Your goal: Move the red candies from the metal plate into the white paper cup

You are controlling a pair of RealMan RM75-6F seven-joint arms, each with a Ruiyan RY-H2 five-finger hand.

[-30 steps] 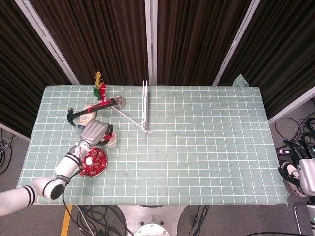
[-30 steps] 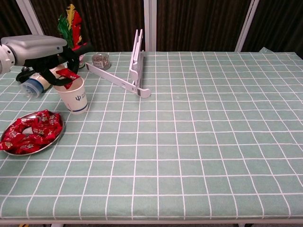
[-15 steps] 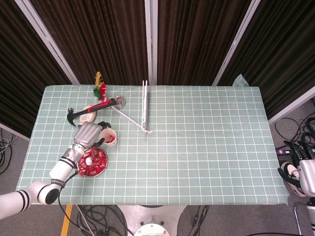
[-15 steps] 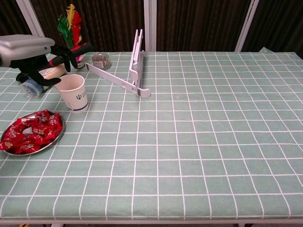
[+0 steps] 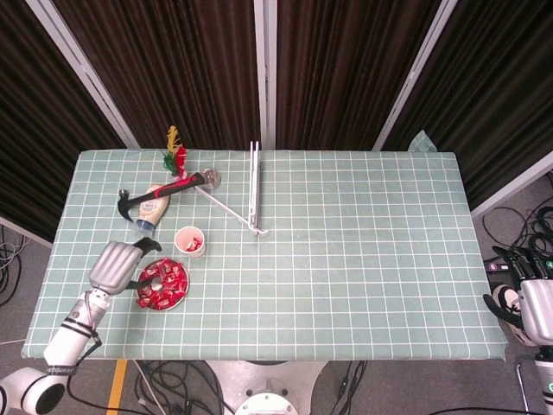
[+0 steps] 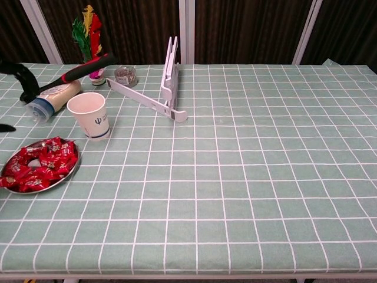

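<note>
The metal plate [image 5: 176,303] [image 6: 63,178] lies near the table's front left and holds a heap of several red candies [image 5: 168,277] [image 6: 41,163]. Just behind it the white paper cup [image 5: 179,236] [image 6: 89,122] stands upright; the head view shows red candy inside it. My left hand [image 5: 117,264] hovers left of the plate with its fingers apart and nothing in them. My right hand [image 5: 534,304] hangs beyond the table's right edge, holding nothing.
Behind the cup lie a hammer [image 5: 166,190] with a red and black handle and a bottle [image 5: 150,208] on its side. A white folding stand [image 5: 251,192] [image 6: 168,88], a small tin [image 5: 211,179] and a feather toy [image 5: 175,152] sit at the back.
My left hand held a red candy over the cup, let it go into the cup, then drew back left and toward the front, past the plate. The right hand stayed put.
</note>
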